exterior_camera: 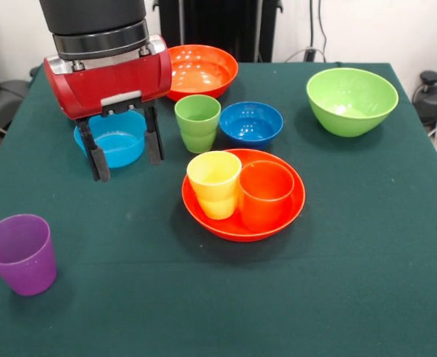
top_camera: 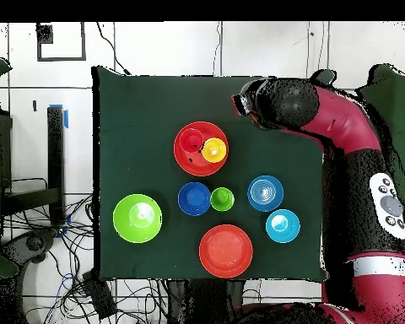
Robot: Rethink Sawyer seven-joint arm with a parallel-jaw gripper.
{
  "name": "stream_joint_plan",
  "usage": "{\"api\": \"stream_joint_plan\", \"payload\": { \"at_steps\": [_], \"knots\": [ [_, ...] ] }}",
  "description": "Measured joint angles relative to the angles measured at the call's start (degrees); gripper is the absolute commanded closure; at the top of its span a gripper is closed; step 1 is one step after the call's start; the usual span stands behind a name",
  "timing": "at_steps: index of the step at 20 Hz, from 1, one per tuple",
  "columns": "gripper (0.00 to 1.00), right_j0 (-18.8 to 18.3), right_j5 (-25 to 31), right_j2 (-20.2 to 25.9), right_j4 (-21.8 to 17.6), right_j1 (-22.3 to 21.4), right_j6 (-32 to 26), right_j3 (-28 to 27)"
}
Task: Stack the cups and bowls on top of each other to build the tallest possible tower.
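Two fingers of your end effector (exterior_camera: 124, 152) stand apart, empty, high above the table (exterior_camera: 367, 245). Descend here and the fingertips would come down well away from the light blue bowl.

Green-clothed table (exterior_camera: 367, 245) — carries purple cup (exterior_camera: 20, 253), green cup (exterior_camera: 198, 123), lime bowl (exterior_camera: 351, 100), orange bowls, blue bowls.

Bright, even light; soft shadows, glossy glare on bowls (exterior_camera: 351, 100).
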Motion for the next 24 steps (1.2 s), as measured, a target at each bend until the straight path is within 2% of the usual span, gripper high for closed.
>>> {"api": "stream_joint_plan", "payload": {
  "at_steps": [9,16,24],
  "knots": [
    [0.00,0.0,0.1,0.0,0.0,0.8,0.0,-2.8],
    [0.00,0.0,2.0,0.0,0.0,3.6,0.0,-8.4],
    [0.00,0.0,4.4,-0.3,-1.4,5.8,0.0,-11.3]
  ]
}}
